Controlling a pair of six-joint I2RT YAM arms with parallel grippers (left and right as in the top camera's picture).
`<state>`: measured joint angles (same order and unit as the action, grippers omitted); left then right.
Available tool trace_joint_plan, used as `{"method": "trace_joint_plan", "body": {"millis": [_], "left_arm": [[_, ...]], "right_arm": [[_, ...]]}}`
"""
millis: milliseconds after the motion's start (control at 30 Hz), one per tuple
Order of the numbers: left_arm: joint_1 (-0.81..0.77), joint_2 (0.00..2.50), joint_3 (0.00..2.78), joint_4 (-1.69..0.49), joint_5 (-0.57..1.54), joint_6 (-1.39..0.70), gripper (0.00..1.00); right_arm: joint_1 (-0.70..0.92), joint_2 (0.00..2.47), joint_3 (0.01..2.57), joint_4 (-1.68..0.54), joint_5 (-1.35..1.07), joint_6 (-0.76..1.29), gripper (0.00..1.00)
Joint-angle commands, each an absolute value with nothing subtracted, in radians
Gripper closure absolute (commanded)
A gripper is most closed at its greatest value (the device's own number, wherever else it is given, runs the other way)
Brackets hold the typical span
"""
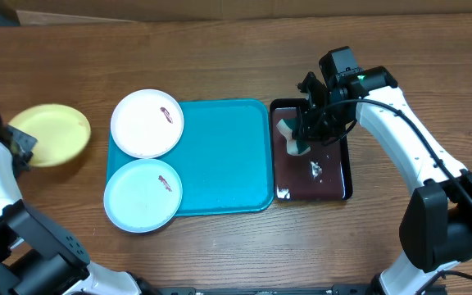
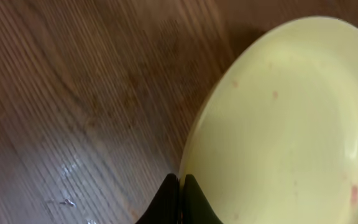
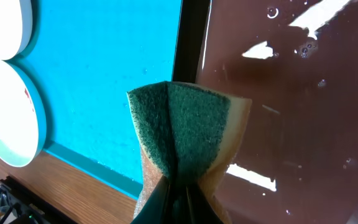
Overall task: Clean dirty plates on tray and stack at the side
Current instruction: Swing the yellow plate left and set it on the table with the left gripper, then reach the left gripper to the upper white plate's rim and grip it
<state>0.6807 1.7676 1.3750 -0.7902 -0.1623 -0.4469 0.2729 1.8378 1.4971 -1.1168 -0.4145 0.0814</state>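
In the wrist views, clearer than overhead, right claw (image 3: pixel 178 180) pinches a sponge (image 3: pixel 185 124); left claw (image 2: pixel 180 182) sits closed.

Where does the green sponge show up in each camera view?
Overhead: sponge right of centre, over the black tray.
Left wrist: not in it.
Right wrist: lower centre, folded in the right gripper.
Shared landmark: the turquoise tray, left of the sponge in both.
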Motion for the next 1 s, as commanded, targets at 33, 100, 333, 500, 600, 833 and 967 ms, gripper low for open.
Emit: {"method": "trace_joint_plan", "body": {"millis": [33,100,333,500,600,833,967], "left_arm": [[0.678,1.745,1.271,-0.702,-0.167,-0.46,0.96],[0.678,1.745,1.24,-0.672,-0.154,-0.461,0.96],[0.675,1.745,1.2,-0.614,-0.101,-0.453,0.94],[0.673,1.745,1.2,-0.601,-0.018,-0.409,0.53],[0.673,1.744,1.218,-0.628,0.102,-0.311,0.25],[0.625,1.744,1.334,-0.68,0.423,-0.19,0.33],[0.545,1.744,1.353,-0.692,0.415,-0.157,0.51]], "right_arm": [[0.275,1.83,1.497,-1.113,-0.419,0.078,0.95],[0.275,1.83,1.497,-1.113,-0.418,0.078,0.95],[0.275,1.83,1.497,-1.112,-0.419,0.078,0.95],[0.275,1.83,1.497,-1.111,-0.419,0.078,0.86],[0.275,1.83,1.497,-1.113,-0.419,0.078,0.8],[0.275,1.83,1.497,-1.111,-0.418,0.078,0.82],[0.275,1.83,1.497,-1.11,-0.419,0.078,0.96]]}}
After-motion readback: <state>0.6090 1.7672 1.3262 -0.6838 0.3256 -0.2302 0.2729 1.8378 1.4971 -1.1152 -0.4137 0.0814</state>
